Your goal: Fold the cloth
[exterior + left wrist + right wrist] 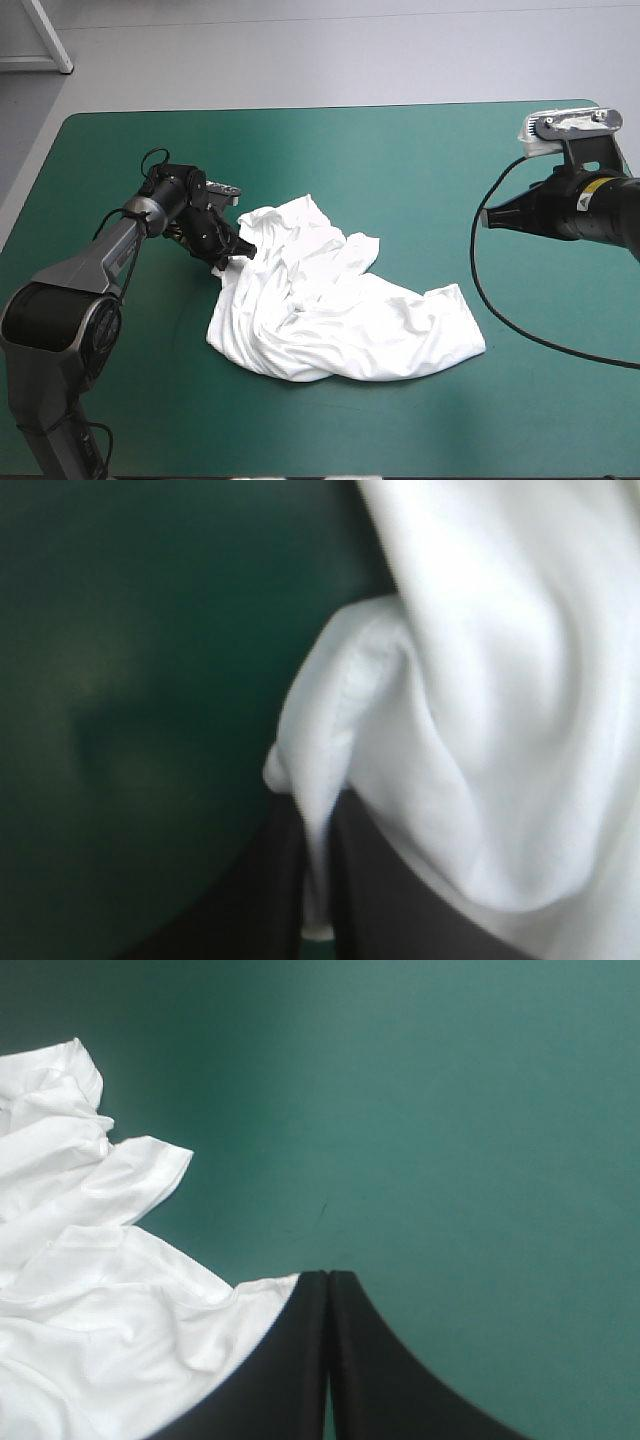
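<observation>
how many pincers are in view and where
2. The left pincer is shut on the T-shirt at the heap's left edge; the right pincer is shut, empty, over the teal-green cover to its right.

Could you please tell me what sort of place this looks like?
Probably a robot test bench: a table with a teal-green cover, a crumpled white T-shirt on it, the black-fingered left gripper shut on its edge.

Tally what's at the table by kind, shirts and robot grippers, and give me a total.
T-shirt: 1
Grippers: 2 (left gripper shut on the T-shirt, right gripper shut, apart from it)
Total: 3
</observation>
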Robot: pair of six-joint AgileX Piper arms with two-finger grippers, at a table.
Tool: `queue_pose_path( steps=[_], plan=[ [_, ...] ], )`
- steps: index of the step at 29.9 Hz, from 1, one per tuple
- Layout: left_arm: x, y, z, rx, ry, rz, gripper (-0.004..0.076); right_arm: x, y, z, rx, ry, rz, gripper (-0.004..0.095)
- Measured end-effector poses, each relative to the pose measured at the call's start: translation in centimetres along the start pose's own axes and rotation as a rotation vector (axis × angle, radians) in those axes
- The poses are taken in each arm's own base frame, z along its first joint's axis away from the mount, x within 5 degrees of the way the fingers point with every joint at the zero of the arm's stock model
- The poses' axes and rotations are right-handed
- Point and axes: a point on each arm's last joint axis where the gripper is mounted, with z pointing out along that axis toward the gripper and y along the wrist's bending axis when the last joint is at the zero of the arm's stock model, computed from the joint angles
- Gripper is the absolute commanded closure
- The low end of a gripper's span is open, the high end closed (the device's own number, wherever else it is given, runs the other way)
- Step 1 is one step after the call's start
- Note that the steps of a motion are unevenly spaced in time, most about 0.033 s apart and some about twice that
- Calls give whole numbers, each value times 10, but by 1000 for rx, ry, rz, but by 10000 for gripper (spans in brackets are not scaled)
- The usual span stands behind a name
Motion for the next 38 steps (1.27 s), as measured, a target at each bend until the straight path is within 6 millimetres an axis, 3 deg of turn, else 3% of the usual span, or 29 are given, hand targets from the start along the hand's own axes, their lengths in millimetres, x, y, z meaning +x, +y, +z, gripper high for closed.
queue_pose_path(
  steps=[4, 6, 9, 18, 24, 31, 38],
  plan=[
    [0, 0, 0, 5, -1, -2, 733, 10, 2, 21, 0, 83, -5, 635],
    [0, 0, 0, 5, 0, -2, 733, 17, 5, 42, -15, 158, -3, 472],
    [0, 0, 0, 5, 1, -2, 733, 24, 11, 75, -47, 271, 9, 332],
    [-1, -2, 0, 18, -3, -8, 733, 42, 16, 133, -48, 428, 14, 509],
    [-1, -2, 0, 18, -4, -3, 733, 71, 18, 164, -56, 420, 29, 509],
    [-1, -2, 0, 18, -4, 1, 733, 112, 21, 201, -62, 536, 52, 509],
    [-1, -2, 0, 18, -5, 5, 733, 128, 24, 223, -77, 584, 69, 509]
  ],
)
